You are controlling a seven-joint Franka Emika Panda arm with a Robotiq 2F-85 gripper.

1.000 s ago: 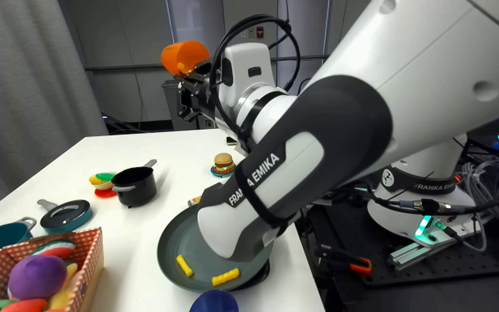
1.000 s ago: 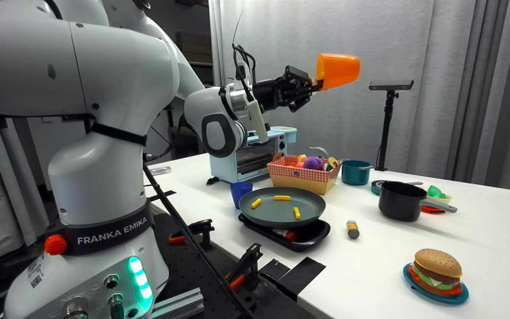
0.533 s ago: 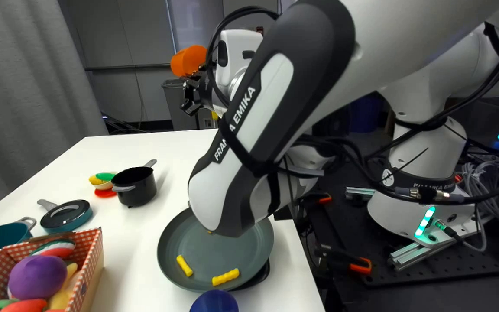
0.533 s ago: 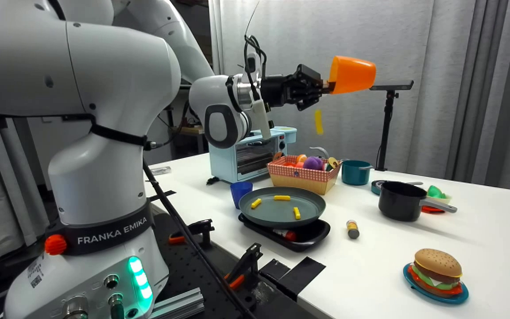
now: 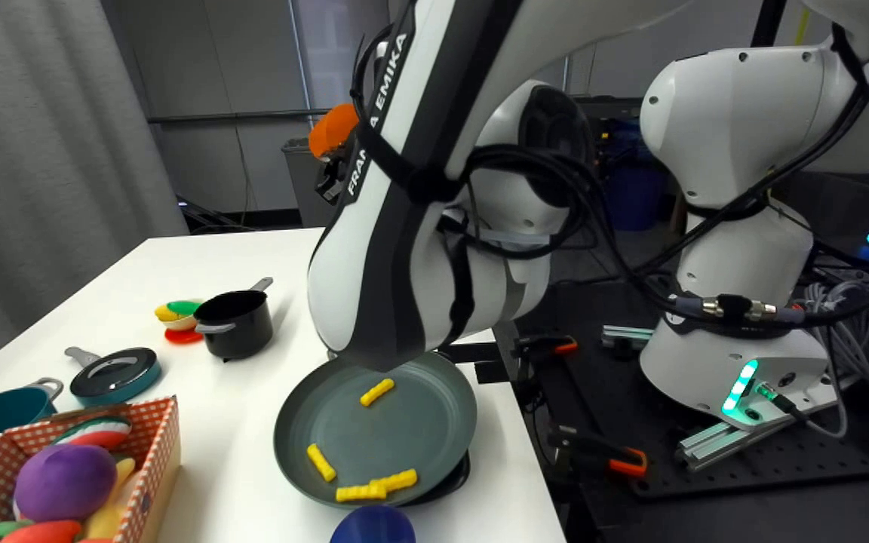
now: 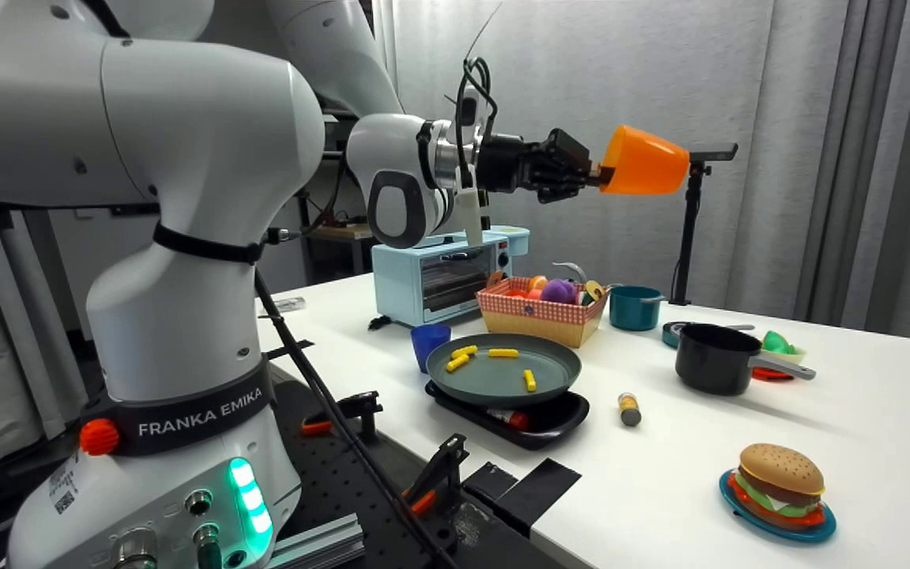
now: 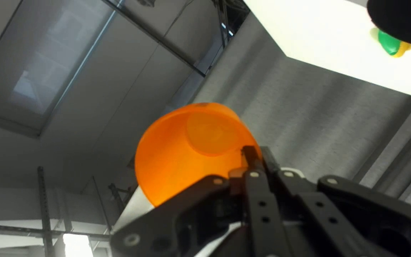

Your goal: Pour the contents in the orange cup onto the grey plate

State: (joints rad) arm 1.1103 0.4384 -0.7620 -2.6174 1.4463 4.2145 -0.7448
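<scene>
My gripper (image 6: 599,174) holds the orange cup (image 6: 646,162) high above the table, beyond the plate. In the wrist view the fingertips (image 7: 259,159) pinch the wall of the orange cup (image 7: 177,160), one inside and one outside. The cup lies almost sideways, its mouth facing back towards the gripper and slightly up. No pieces show inside it. The grey plate (image 5: 427,422) holds several yellow stick pieces (image 5: 377,392); two lie touching near its rim. The grey plate (image 6: 494,393) and yellow pieces (image 6: 503,352) show in both exterior views. The arm partly hides the gripper in an exterior view.
The plate sits over a black tray (image 6: 538,436). A blue cup (image 6: 430,341), a checked basket (image 6: 543,320), a toaster oven (image 6: 455,280), a black pot (image 6: 714,359), a small bottle (image 6: 629,409) and a toy burger (image 6: 781,486) stand around. A camera stand (image 6: 686,245) rises behind the cup.
The gripper and cup have moved outward from the base and slightly lower, the mouth turning a little upward. A yellow piece was in mid-air half a second ago; one more piece now lies on the plate.
</scene>
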